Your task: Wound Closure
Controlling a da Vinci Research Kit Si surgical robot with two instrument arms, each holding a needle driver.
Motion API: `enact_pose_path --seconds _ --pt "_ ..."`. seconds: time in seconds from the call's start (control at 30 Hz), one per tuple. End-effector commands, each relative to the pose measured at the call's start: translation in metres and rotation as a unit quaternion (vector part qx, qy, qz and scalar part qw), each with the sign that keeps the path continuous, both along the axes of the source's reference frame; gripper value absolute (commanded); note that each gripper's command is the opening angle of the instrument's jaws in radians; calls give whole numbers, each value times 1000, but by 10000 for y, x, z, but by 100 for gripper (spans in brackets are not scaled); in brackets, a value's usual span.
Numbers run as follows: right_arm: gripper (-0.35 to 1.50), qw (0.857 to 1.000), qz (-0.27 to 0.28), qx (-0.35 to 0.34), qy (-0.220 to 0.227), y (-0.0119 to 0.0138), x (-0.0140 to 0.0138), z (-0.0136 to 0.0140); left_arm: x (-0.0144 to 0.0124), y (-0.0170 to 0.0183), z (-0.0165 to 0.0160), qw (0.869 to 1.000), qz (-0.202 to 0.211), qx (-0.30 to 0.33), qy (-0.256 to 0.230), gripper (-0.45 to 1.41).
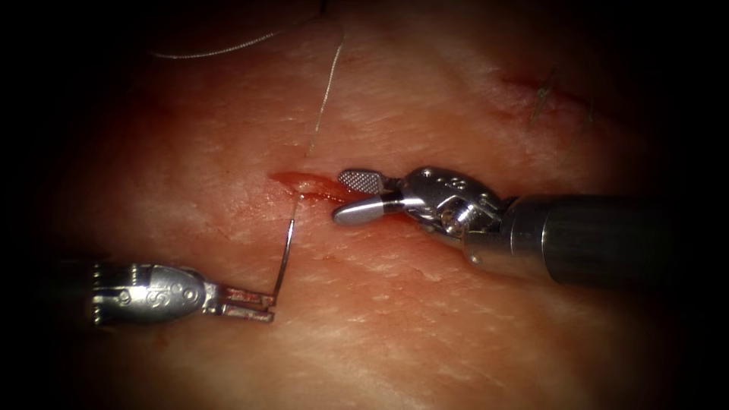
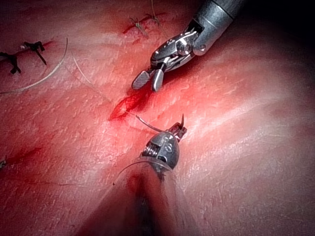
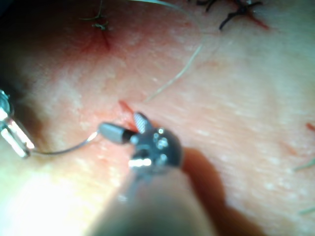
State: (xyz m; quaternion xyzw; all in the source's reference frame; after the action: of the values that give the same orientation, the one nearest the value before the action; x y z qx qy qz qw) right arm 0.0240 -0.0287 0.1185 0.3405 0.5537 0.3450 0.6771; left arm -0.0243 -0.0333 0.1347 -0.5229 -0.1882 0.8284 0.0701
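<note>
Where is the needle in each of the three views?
Endoscope view: needle runs from the left tool, which grips one end, up into the cut.
Left wrist view: needle spans from the cut to the left tool.
Right wrist view: needle curves from the left tool toward the open right tool.
Shared landmark: the cut.

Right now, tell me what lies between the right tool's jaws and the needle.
In the endoscope view, the cut lies between the open, empty right tool and the needle. The left tool grips the needle near one end; its other end enters the cut.
</note>
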Motion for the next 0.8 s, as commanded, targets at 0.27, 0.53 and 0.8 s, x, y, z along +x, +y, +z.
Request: enact_pose_path --seconds 0.27,0.53,0.8 --pt "110 1000 -1 8 1 -6 7 5 -2 38 -17 998 -47 -43 -6 -45" --pt "110 1000 -3 9 4 -9 7 -1 2 85 -40 992 -88 -86 -3 -45" --pt "105 1000 -4 25 5 -2 -4 -6 -5 99 -53 991 -89 -98 -1 -45"
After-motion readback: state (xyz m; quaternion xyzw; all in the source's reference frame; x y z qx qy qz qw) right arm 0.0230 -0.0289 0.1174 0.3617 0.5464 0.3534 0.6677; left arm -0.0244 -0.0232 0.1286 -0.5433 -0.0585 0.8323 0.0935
